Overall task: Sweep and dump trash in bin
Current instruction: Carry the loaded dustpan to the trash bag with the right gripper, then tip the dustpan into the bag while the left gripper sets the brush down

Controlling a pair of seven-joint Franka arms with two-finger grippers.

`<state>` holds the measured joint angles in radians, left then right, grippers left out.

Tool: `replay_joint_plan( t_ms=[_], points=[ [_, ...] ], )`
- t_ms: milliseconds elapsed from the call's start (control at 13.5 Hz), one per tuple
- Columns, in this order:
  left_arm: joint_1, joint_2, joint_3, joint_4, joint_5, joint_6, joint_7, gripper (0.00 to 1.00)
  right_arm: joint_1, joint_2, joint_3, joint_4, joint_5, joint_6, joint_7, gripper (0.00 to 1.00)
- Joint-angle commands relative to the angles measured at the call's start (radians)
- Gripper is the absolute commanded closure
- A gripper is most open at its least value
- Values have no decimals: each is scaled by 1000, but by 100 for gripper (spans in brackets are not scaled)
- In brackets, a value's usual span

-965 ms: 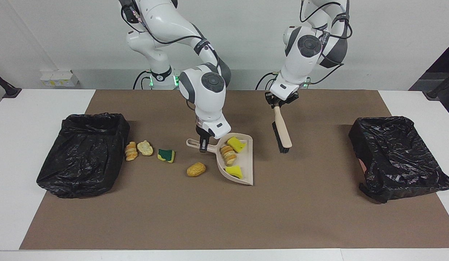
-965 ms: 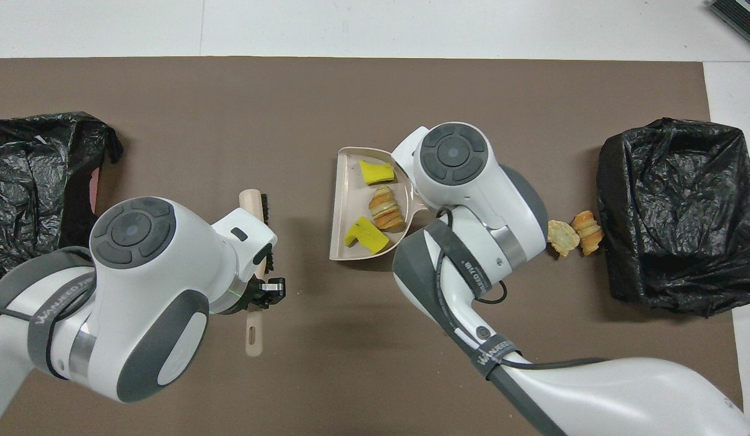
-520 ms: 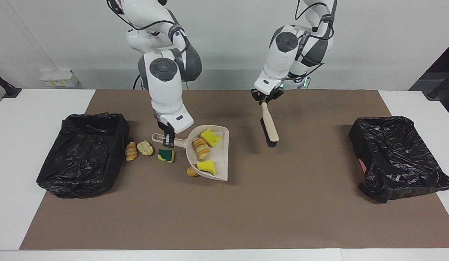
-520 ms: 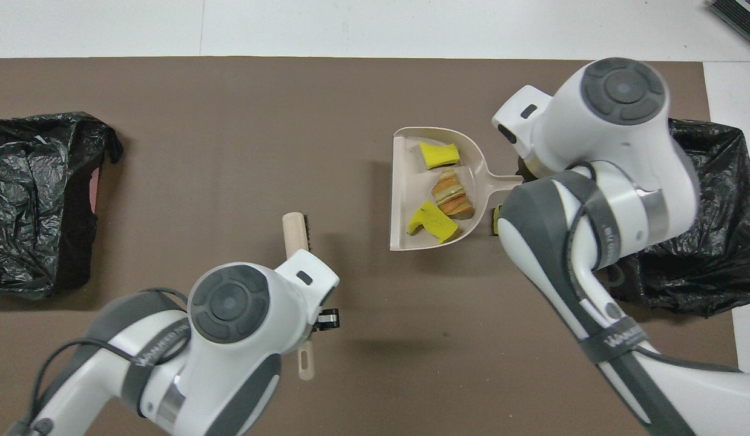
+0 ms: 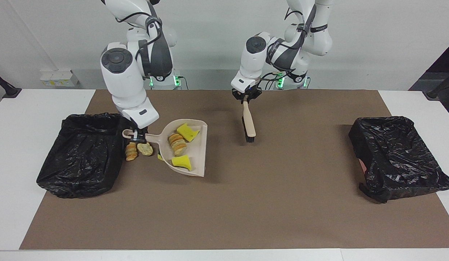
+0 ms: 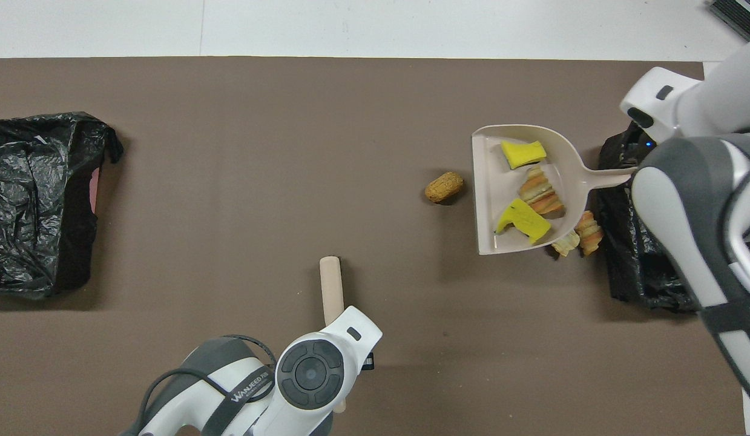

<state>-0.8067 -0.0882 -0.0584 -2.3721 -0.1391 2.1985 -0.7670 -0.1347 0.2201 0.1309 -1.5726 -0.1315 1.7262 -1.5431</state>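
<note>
Nearest the robots: left gripper (image 5: 245, 100) clamped on the brush (image 5: 249, 122), aloft, well apart from the dustpan (image 5: 197, 152).

Right gripper (image 5: 137, 135) closed on the dustpan's handle, three scraps (image 5: 178, 144) aboard, beside the bin (image 5: 83, 152).

Risks: spilling on tilt; sweeping loose scraps (image 5: 137, 149) below.

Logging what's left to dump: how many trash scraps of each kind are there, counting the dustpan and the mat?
Sponge pieces: 3
Croissant pastries: 2
Bread lump: 1
Potato-like lump: 1
Total: 7
</note>
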Motion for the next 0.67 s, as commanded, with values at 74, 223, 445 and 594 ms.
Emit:
replay_joint_plan(
  t_ms=[74,223,445,594],
  points=[
    [-31,-21,19,-41,18,55,-35,100,-161,-21,7,-1,1,-13,-129,100],
    [-31,-18,19,-44,18,73,-37,100,-233,-21,1,-1,-19,19,-141,100],
    [-28,11,17,-44,16,107,-43,98,-314,-21,-2,0,-138,52,-195,100],
    [-28,16,19,-42,16,113,-43,95,-341,-22,-8,-7,-268,126,-175,100]
  ],
)
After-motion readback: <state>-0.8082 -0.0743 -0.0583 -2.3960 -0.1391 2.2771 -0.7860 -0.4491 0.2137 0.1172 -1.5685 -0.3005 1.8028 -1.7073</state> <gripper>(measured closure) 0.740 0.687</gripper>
